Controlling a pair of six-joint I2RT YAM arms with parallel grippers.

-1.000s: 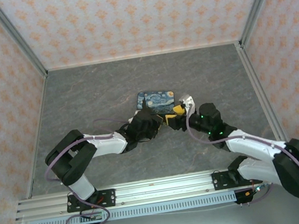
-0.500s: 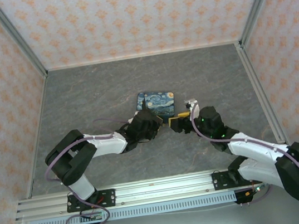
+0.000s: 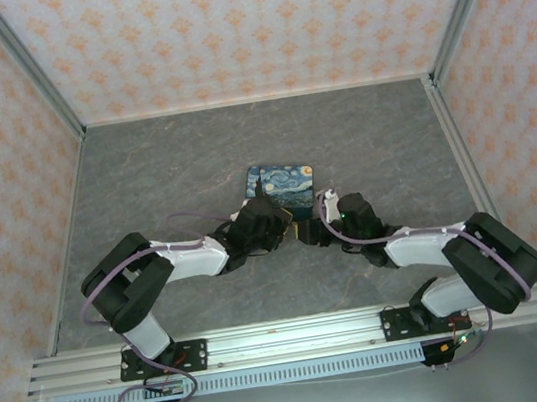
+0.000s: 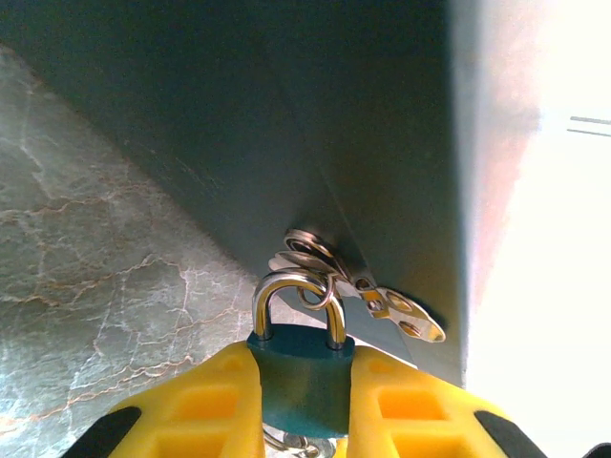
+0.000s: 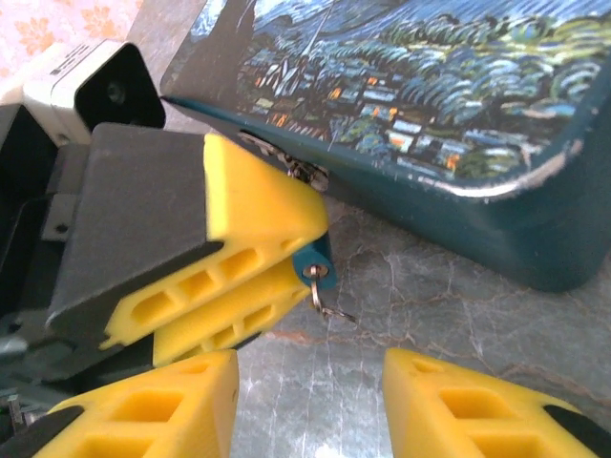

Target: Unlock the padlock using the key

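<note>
On the grey marbled table (image 3: pixel 164 176), the left arm reaches in from the left. The left gripper (image 4: pixel 304 355) is closed narrow on the small teal padlock with a silver shackle (image 4: pixel 301 382), one yellow finger (image 4: pixel 205 405) pressed flat on each side of the lock body.

In the left wrist view the padlock's long axis runs straight away from the wrist. The shackle end leads and points at the side wall of the flat blue-and-yellow starry-night printed box (image 3: pixel 281 183). The shackle is hooked through the silver metal hasp (image 4: pixel 396 310) on that wall, so the lock hangs at the box's near edge, clear of the table.

From the right wrist view the lock stands steeply tilted. Its shackle end is up at the box's latch, and its bottom end points down and slightly right, towards the table. A small metal ring (image 5: pixel 316 273) hangs from that bottom end, with a thin bent wire (image 5: pixel 336 311) just below it.

Further right, the right gripper (image 5: pixel 313 355) sits low, just beside the lock's bottom end. Its yellow fingers are spread moderately apart, with bare table between them and nothing held.
</note>
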